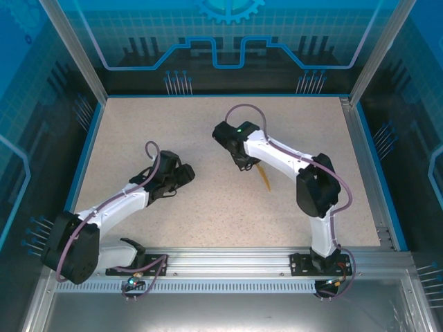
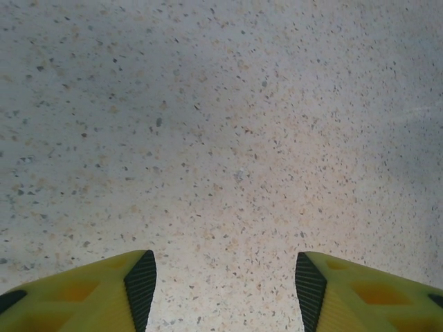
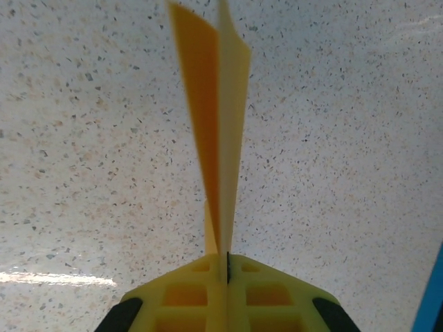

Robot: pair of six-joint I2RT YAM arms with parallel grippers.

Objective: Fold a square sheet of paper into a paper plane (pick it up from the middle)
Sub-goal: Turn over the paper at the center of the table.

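Free table (image 1: 208, 207) between left gripper (image 1: 185, 174) and right gripper (image 1: 248, 164), paper plane (image 1: 265, 178) jutting from the latter

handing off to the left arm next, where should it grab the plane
Probably the free stretch of the plane beyond the right gripper, pinched across its flat folded faces. It stands edge-on as a thin blade, so come from its side, jaws either side of the crease. The left gripper is open.
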